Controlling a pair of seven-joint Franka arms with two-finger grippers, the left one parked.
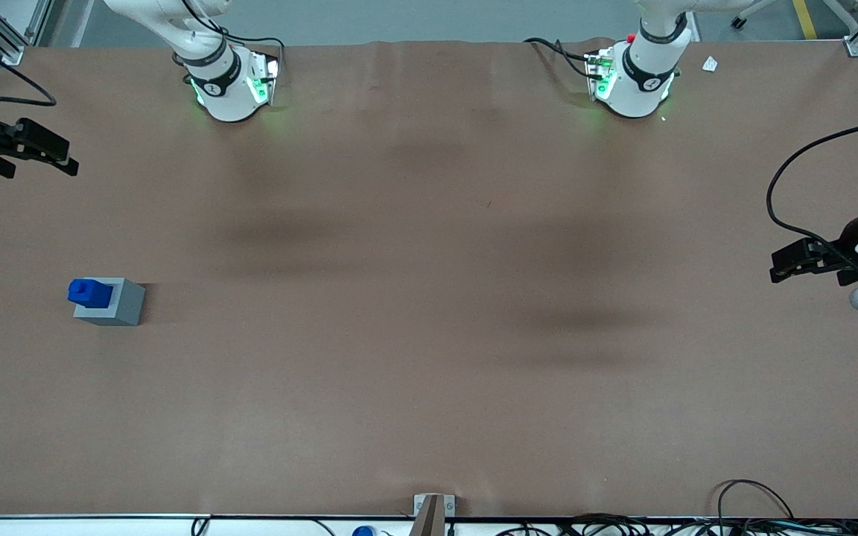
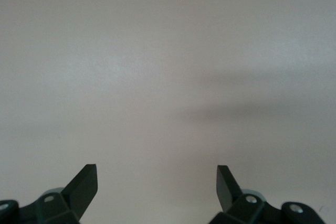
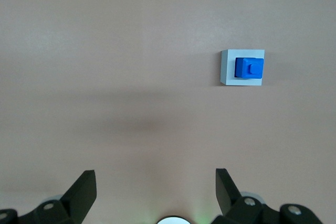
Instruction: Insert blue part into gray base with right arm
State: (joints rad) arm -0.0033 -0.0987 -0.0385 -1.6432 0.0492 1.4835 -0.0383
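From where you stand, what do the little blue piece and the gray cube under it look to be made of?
The blue part looks like matte molded plastic: uniform bright color, crisp edges, no glare. The gray base holding it looks like similar dull plastic, though painted metal can't be ruled out. The gripper hangs apart from both, jaws open.

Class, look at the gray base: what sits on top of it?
The blue part sits on the gray base, stub upward. The base's recess is covered, so seating depth is hidden. The gripper, open, hangs farther from the front camera, apart.

no text, label, brand, number or sign can be read anywhere.
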